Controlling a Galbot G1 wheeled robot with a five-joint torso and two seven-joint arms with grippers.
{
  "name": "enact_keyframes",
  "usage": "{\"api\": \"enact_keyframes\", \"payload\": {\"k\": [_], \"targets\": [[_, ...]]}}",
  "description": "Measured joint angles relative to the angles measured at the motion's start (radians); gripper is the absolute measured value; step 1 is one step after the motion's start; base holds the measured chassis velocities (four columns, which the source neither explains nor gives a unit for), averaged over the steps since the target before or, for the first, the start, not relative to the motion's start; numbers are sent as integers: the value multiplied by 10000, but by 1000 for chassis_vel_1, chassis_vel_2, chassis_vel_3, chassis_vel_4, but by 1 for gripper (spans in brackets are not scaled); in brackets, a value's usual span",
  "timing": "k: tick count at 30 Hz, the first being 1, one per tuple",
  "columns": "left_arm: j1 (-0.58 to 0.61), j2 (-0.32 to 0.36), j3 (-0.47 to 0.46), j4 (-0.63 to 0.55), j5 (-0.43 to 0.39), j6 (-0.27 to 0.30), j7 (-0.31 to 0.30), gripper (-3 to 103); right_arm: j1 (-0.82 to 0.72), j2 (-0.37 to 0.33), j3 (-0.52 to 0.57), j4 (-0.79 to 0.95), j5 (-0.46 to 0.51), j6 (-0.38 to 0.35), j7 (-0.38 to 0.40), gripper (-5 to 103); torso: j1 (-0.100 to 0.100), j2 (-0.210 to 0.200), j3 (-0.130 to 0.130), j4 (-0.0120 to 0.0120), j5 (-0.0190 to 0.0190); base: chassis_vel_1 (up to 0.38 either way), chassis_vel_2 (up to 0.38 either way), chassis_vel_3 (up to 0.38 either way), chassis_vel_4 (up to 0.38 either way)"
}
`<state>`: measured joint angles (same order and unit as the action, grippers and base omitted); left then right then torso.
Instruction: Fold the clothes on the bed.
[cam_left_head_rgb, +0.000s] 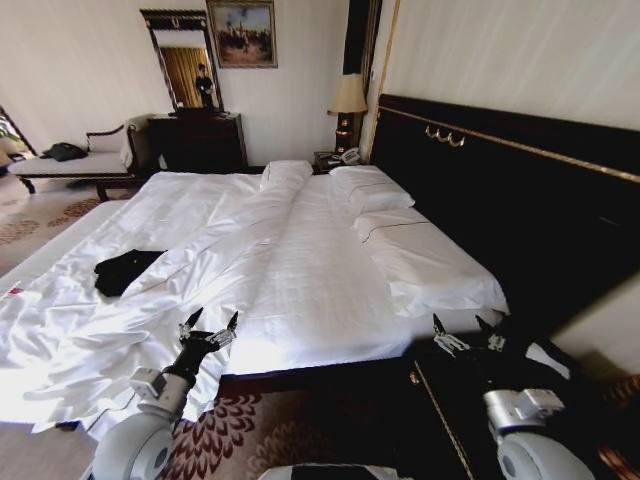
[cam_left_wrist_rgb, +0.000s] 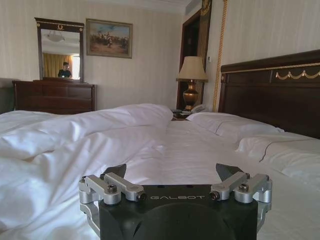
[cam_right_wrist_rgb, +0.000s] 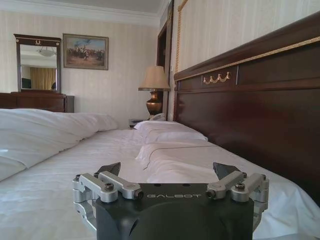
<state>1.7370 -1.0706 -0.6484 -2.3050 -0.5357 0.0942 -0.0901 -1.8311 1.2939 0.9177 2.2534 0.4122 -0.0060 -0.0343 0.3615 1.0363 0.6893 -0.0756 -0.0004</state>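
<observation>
One black T-shirt (cam_left_head_rgb: 126, 270) lies crumpled on the white duvet (cam_left_head_rgb: 290, 280) of the one bed (cam_left_head_rgb: 520, 210), toward my left. My two pincers hover at the near edge with jaws spread: left gripper (cam_left_head_rgb: 209, 326) just short of the shirt, right gripper (cam_left_head_rgb: 462, 334) well apart from it.

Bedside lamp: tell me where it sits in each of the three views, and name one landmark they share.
Head view: the lamp stands top centre, between the painting and the headboard.
Left wrist view: lamp beyond the pillows, between painting and headboard.
Right wrist view: lamp right beside the headboard.
Shared landmark: the painting.
</observation>
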Motion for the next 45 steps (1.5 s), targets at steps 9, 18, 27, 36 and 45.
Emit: {"api": "enact_keyframes", "payload": {"k": [9, 18, 27, 36, 45], "targets": [[-248, 192, -368, -366, -163, -343, -192, 100, -14, 35, -11, 0, 6, 2, -10, 100, 0, -1, 0, 0, -3, 174, 169, -173, -173], [67, 91, -258, -373, -202, -359, -192, 100, -117, 140, -94, 53, -66, 90, -142, 100, 0, -2, 0, 0, 1, 134, 130, -133, -142], [84, 118, -370, -563, -317, -427, -144, 100, -162, 381, -307, 31, -433, 221, -312, 100, 1, -3, 1, 2, -2, 184, 179, -165, -171], [-102, 173, -584, -801, -1027, -221, -306, 100, -182, 529, -405, -62, -651, 387, -479, 100, 1, -2, 1, 1, -2, 232, 233, -236, -233], [53, 114, -639, -696, -967, -286, -244, 100, -326, 583, -324, 66, -1244, 643, -800, 100, 0, -1, 0, 3, 1, 104, 129, -103, -122]]}}
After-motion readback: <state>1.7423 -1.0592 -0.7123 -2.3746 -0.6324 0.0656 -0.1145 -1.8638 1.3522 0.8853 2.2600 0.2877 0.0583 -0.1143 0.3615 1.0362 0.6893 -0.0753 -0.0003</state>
